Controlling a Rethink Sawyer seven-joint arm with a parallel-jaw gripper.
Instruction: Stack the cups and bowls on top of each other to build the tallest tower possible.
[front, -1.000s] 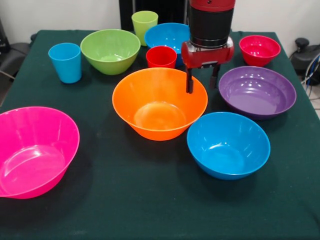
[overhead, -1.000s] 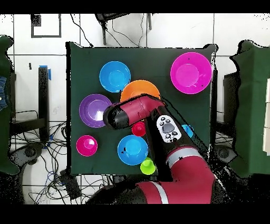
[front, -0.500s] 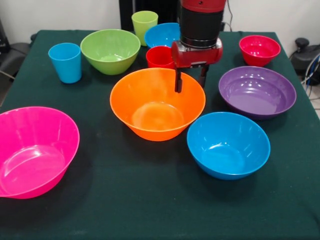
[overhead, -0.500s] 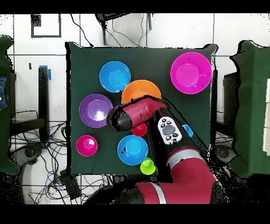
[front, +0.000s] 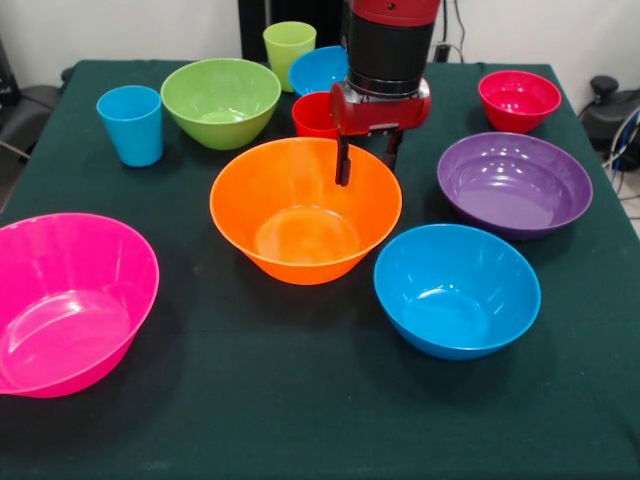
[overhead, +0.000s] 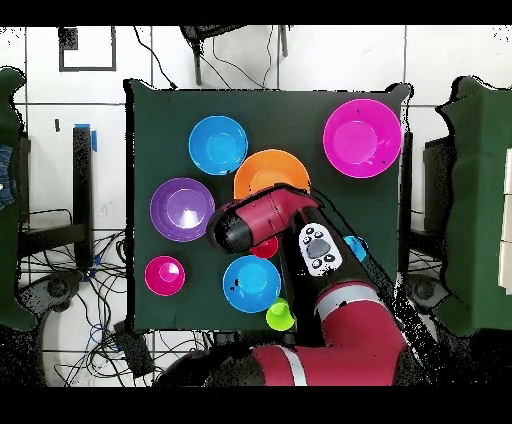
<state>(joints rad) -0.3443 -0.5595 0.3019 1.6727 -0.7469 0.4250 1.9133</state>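
The big orange bowl (front: 300, 225) stands at mid-table, also in the overhead view (overhead: 270, 170). My gripper (front: 367, 165) is open and straddles its far right rim, one finger inside the bowl and one outside. The red cup (front: 312, 112) stands just behind it. The light blue cup (front: 131, 124) and lime green cup (front: 289, 48) stand at the far side. The pink bowl (front: 65, 300), lime green bowl (front: 220, 100), purple bowl (front: 513, 182), small red bowl (front: 519, 98) and two blue bowls (front: 456, 288) (front: 318, 68) stand singly. Nothing is nested.
The dark green table (front: 300, 400) ends close to the pink bowl on the left. The near blue bowl and the purple bowl stand close to the orange bowl's right side. My arm (overhead: 300, 250) covers the red cup's surroundings in the overhead view.
My gripper has moved left in the front view and the orange bowl has slid left with it, away from the purple bowl. The other bowls and cups have not moved.
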